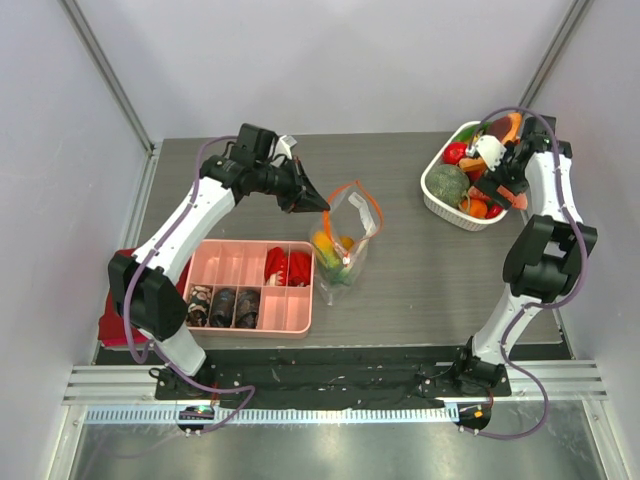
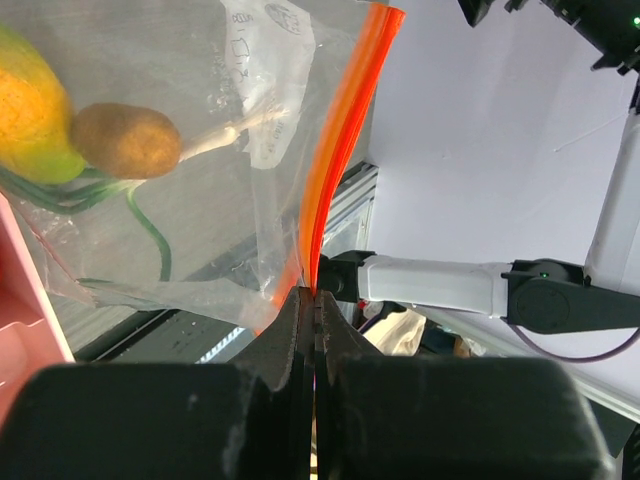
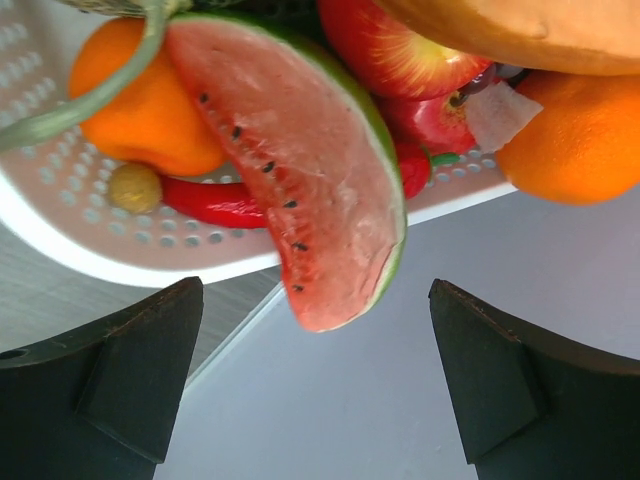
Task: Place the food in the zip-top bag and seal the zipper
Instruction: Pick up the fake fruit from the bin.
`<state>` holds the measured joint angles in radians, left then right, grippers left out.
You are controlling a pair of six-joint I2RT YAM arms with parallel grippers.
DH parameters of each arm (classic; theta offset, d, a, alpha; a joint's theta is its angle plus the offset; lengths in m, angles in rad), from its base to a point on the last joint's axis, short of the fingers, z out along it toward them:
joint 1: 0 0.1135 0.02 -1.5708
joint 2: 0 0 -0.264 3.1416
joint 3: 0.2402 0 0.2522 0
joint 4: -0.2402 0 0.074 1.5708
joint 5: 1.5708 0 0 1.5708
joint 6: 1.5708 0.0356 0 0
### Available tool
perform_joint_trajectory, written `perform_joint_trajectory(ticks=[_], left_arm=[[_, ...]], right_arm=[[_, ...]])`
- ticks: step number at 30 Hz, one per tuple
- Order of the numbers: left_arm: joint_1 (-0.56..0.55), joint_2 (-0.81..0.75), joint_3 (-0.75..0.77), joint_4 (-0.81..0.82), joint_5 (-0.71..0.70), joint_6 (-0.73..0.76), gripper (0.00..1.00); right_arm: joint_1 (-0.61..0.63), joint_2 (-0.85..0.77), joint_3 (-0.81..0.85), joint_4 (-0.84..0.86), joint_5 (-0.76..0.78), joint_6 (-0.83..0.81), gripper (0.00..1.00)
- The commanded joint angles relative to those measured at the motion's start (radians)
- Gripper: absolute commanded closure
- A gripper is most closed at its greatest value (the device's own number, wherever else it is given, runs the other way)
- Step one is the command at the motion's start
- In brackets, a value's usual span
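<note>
Partly done, by the look of it.

Standing up near the middle of the table (image 1: 430,280), just beside the pink tray (image 1: 230,262): the zip-top bag (image 1: 345,235), mouth open at the top. Inside it already: a yellow-and-green fruit (image 2: 30,110), a small brown potato (image 2: 125,140) and something with a thin green stalk. Pinched at one end of the zipper (image 2: 340,150) by the left gripper (image 2: 315,300), fingers pressed tight together on the orange strip and holding that side up. Not sealed yet.

Lots of food waiting in the white basket (image 1: 440,200) at the far right of the table: a watermelon slice (image 3: 290,180), an orange pepper (image 3: 150,100), a red apple (image 3: 400,50), a red chili (image 3: 220,205) and an orange (image 3: 580,130). Hovering right by that basket, fingers spread wide with nothing between them: the right gripper (image 3: 320,380), closest to the watermelon slice.

Left to do, most likely: grab a piece, carry it over, drop it in the bag, do the same for the rest, then press the zipper shut all the way along.
</note>
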<state>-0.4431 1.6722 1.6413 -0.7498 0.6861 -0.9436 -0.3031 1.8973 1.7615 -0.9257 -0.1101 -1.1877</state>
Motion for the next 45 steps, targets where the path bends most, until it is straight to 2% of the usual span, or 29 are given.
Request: perform_joint_trajectory(ticks=[1, 14, 17, 18, 19, 22, 25, 38, 45], left_arm=[[0.007, -0.039, 0.002, 0.044, 0.049, -0.014, 1.00], [0.015, -0.026, -0.002, 0.049, 0.066, -0.017, 1.00], [0.018, -0.023, -0.001, 0.047, 0.067, -0.015, 1.00], [0.021, -0.023, -0.003, 0.047, 0.066, -0.014, 1.00], [0.021, -0.023, -0.005, 0.047, 0.067, -0.014, 1.00], [0.023, -0.022, -0.005, 0.047, 0.066, -0.012, 1.00], [0.024, -0.019, -0.003, 0.044, 0.067, -0.009, 1.00], [0.024, -0.020, -0.009, 0.043, 0.072, -0.004, 1.00], [0.024, -0.023, -0.011, 0.032, 0.070, 0.006, 1.00]], right_arm=[[0.002, 0.031, 0.024, 0.100, 0.059, -0.067, 0.00], [0.005, 0.131, -0.008, 0.202, 0.055, -0.067, 0.02], [0.007, 0.143, 0.000, 0.197, 0.049, -0.066, 0.10], [0.007, 0.141, 0.000, 0.192, 0.046, -0.069, 0.14], [0.007, 0.141, 0.000, 0.185, 0.043, -0.079, 0.23], [0.005, 0.120, -0.007, 0.162, 0.041, -0.093, 0.36], [0.005, 0.092, 0.000, 0.130, 0.030, -0.104, 0.43], [0.001, -0.084, -0.054, 0.001, 0.032, -0.171, 0.50], [-0.004, -0.142, 0.038, -0.082, 0.033, -0.158, 0.53]])
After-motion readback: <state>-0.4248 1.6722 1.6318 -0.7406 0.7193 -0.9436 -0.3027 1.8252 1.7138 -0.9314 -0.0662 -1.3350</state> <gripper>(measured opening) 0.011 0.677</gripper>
